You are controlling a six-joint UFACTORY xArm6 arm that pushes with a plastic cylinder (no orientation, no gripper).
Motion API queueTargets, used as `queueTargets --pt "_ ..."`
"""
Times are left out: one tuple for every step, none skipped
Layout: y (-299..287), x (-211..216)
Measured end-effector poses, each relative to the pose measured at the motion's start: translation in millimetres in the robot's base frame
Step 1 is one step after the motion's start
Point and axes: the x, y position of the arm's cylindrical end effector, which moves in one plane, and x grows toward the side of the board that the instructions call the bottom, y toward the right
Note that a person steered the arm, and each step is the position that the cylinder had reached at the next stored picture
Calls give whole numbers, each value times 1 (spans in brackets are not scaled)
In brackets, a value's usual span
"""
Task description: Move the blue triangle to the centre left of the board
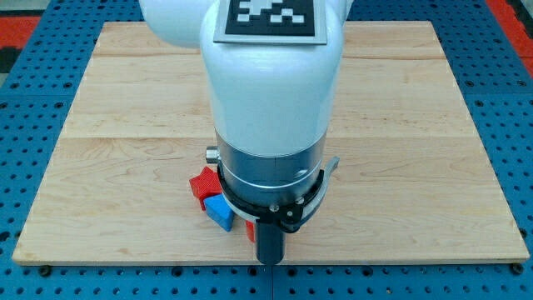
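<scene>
A blue block [219, 212], shape hard to make out because the arm covers part of it, lies near the view's bottom centre of the wooden board [125, 125]. A red block [202, 182] sits just above and left of it, touching or nearly so. Another small red piece [249, 229] shows just right of the blue block, mostly hidden by the arm. My tip [269, 260] is at the board's bottom edge, a little right of and below the blue block. The large white arm body [271, 92] hides the board's middle.
The board lies on a blue perforated table [25, 167]. A black and white marker [271, 18] sits on top of the arm. Red surface shows at the view's top corners.
</scene>
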Motion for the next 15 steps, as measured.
queueTargets --pt "0 -8" --pt "0 -13" --pt "-25 1" --pt "-46 1" --pt "-46 -23" --pt "-46 -46" --pt "-46 -65" --pt "-46 -79" --pt "-46 -85" --pt "-46 -91" --pt "-54 -97" --pt "-83 -110" --pt "-110 -131" --pt "-110 -162" --pt "-94 -173"
